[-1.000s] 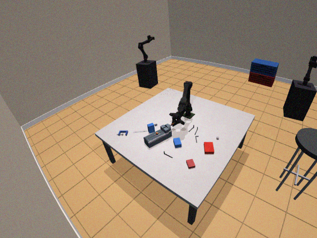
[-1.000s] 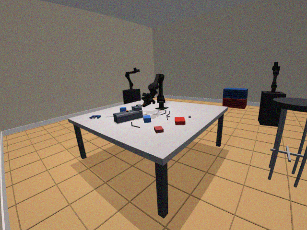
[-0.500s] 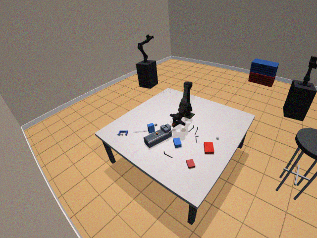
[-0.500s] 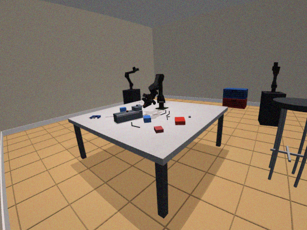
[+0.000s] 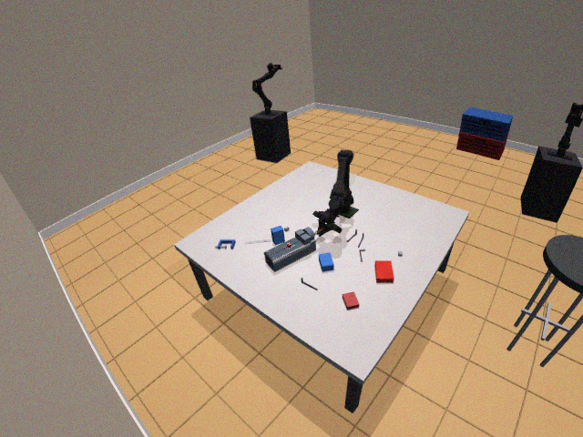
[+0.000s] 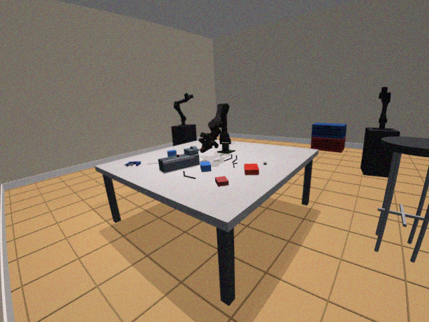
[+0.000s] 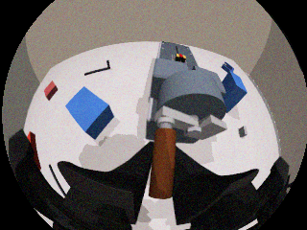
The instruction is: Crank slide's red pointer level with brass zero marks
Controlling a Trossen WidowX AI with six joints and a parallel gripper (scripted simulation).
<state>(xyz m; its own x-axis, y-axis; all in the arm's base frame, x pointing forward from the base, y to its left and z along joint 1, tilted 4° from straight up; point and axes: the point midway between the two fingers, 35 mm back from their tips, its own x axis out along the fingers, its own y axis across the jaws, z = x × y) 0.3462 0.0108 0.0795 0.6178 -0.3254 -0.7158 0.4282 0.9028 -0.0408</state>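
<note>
A grey slide machine (image 5: pixel 288 254) (image 6: pixel 177 162) (image 7: pixel 186 86) lies on the white table (image 5: pixel 400 216) (image 6: pixel 277 155). Its red pointer (image 5: pixel 288 245) (image 7: pixel 179 57) shows on top of the slide; the brass marks are too small to tell. A brown crank handle (image 7: pixel 164 160) (image 5: pixel 321 229) sticks out from the machine's near end toward the wrist camera. My gripper (image 7: pixel 160 146) (image 5: pixel 322 228) (image 6: pixel 204 146) is shut on this handle, at the end of the machine nearest the arm's base.
Two blue blocks (image 5: pixel 325 261) (image 5: pixel 277 234) (image 7: pixel 90 111) (image 7: pixel 233 88) flank the machine. Two red blocks (image 5: pixel 383 270) (image 5: pixel 350 299), a blue clamp (image 5: pixel 226 243) and several dark hex keys (image 5: pixel 309 284) (image 5: pixel 361 240) lie on the table. A stool (image 5: pixel 565 256) stands to the right.
</note>
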